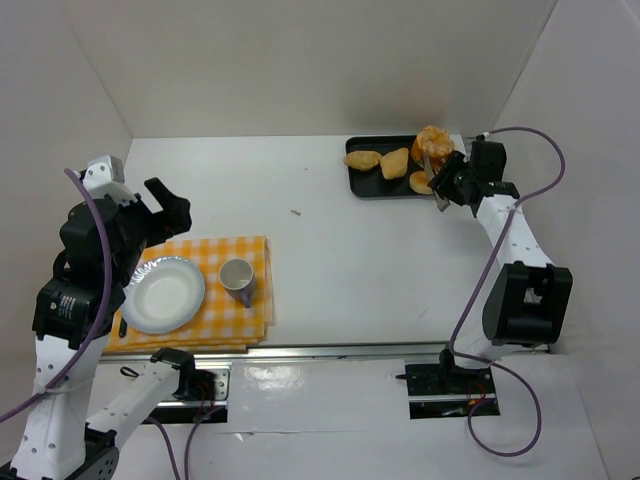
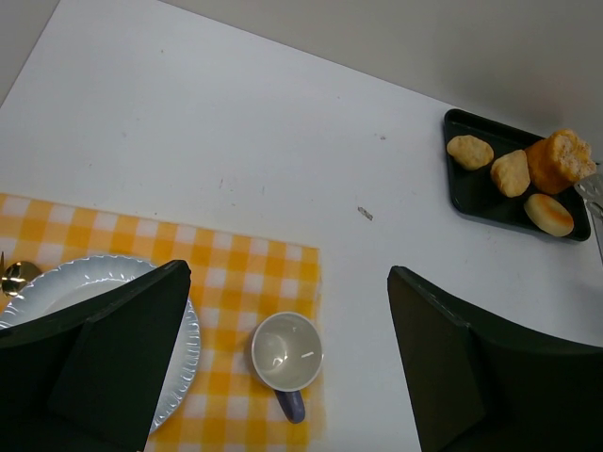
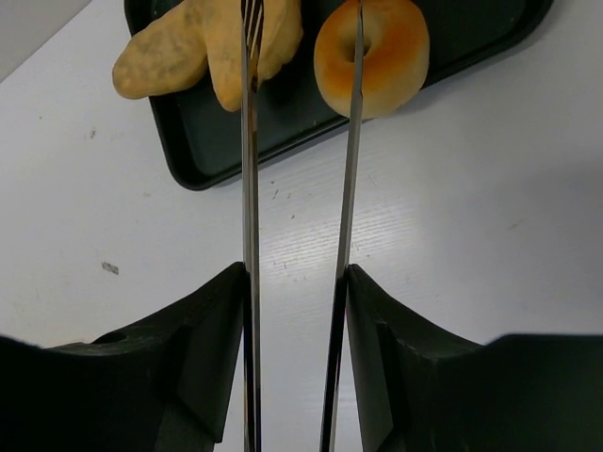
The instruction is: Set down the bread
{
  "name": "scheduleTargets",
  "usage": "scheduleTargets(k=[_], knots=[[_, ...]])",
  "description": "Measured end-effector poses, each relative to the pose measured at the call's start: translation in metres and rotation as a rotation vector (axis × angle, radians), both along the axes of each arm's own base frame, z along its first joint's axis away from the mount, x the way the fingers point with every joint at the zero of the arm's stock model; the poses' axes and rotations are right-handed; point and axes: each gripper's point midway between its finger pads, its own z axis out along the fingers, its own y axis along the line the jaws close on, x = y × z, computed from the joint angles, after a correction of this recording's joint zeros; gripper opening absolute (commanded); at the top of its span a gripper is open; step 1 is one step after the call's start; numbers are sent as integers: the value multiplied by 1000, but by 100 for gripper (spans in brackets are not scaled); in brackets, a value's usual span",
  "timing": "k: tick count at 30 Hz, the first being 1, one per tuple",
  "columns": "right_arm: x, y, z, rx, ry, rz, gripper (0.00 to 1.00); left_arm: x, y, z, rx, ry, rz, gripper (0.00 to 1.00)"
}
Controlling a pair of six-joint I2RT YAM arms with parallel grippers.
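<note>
L gripper [image 2: 287, 273]: fingers wide, empty, above bare plate [image 1: 163, 295] on check cloth [image 1: 250, 305]; cup [image 1: 237, 275] beside. Tray [image 1: 370, 186], far R: 4 bread pcs [image 1: 395, 162], none lifted. R gripper [image 3: 297, 282]: clamped on tongs [image 3: 247, 188], blades apart over tray. Est.: pick and placing both left.

Bread [image 1: 395, 162] in tray [image 1: 372, 186] under tongs [image 3: 249, 141] (cup [image 1: 237, 276] right of plate [image 1: 163, 294]).

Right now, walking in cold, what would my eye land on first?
Probably the yellow-and-white checked cloth at the near left of the white table, carrying a white round plate and a grey mug. Then the black rectangular tray of golden bread pieces at the far right, where the right claw holds thin metal tongs pointing at the bread.
</note>
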Motion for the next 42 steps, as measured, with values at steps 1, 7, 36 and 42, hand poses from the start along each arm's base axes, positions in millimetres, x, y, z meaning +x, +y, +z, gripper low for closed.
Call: scheduleTargets(k=[1,7,36,42], knots=[[-1,-3,0,-5,-1,-5,52,0,0,0,0,0,0,99],[-14,-21,-20,-11,50,-46,52,1,0,-3,1,9,-1,99],[-18,-2,-30,80,69,40,0,2,-2,-5,1,14,-10,99],[-24,23,9,66,-28,102,0,1,-4,-5,1,14,-17,99]])
